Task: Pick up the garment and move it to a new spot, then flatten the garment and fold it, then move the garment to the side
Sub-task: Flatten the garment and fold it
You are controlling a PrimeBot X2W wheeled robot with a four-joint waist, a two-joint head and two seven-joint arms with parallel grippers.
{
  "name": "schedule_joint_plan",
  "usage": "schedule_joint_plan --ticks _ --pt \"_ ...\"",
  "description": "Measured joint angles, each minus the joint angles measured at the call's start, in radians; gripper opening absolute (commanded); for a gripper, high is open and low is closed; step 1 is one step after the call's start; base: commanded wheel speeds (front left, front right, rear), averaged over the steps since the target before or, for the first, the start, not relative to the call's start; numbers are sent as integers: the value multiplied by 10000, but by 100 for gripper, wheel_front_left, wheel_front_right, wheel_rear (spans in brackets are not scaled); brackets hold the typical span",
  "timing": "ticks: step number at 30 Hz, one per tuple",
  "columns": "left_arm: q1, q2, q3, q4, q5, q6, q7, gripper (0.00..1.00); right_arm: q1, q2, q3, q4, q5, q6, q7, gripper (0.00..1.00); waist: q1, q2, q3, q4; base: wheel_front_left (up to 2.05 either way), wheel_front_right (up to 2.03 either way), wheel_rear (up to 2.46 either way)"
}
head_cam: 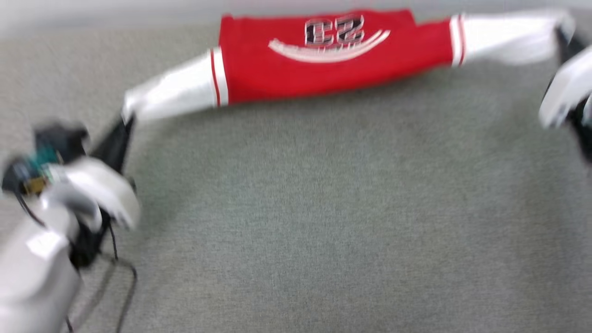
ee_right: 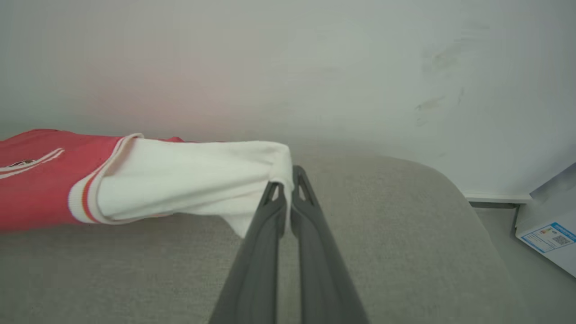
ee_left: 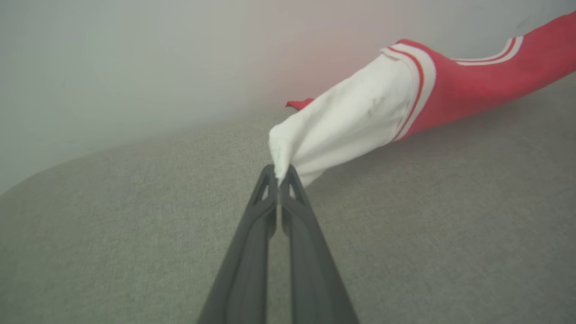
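Grey fabric surface (head_cam: 296, 222), pale wall (ee_right: 315, 67) behind. The garment (head_cam: 323, 60) is stretched along the far edge: red, white sleeves, striped trim, and a "23" print that reads upside down. The left gripper (ee_left: 280, 173) is pinching one sleeve end, the right gripper (ee_right: 288, 174) the other.

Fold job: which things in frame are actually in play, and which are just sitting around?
In play:
- garment, stretched between its white sleeves
- left tool, shut on one sleeve end
- right tool, shut on the other sleeve end

Just around:
- grey padded surface underneath
- white box with a blue label
- wall
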Motion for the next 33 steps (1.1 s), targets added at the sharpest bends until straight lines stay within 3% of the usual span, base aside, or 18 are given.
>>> schedule_joint_plan --ticks 4,10,23,33 --pt "1531 27 -90 -581 -316 395 77 0 1595 -209 769 -874 1409 0 562 0 0 0 -626 -1 0 0 0" --pt "3220 159 -263 -1141 -518 836 86 0 3646 -1141 1323 -2305 2867 0 1223 0 -1 0 -1339 -7 0 0 0" --pt "5309 431 -619 -2079 -928 1365 529 0 6921 -2151 1639 -4451 4196 0 2330 0 1 0 -2398 26 0 0 0" --pt "6938 1009 -744 -2824 -1423 1507 811 0 9453 -2575 1444 -5716 5124 -2 4148 0 1 0 -3151 55 0 0 0"
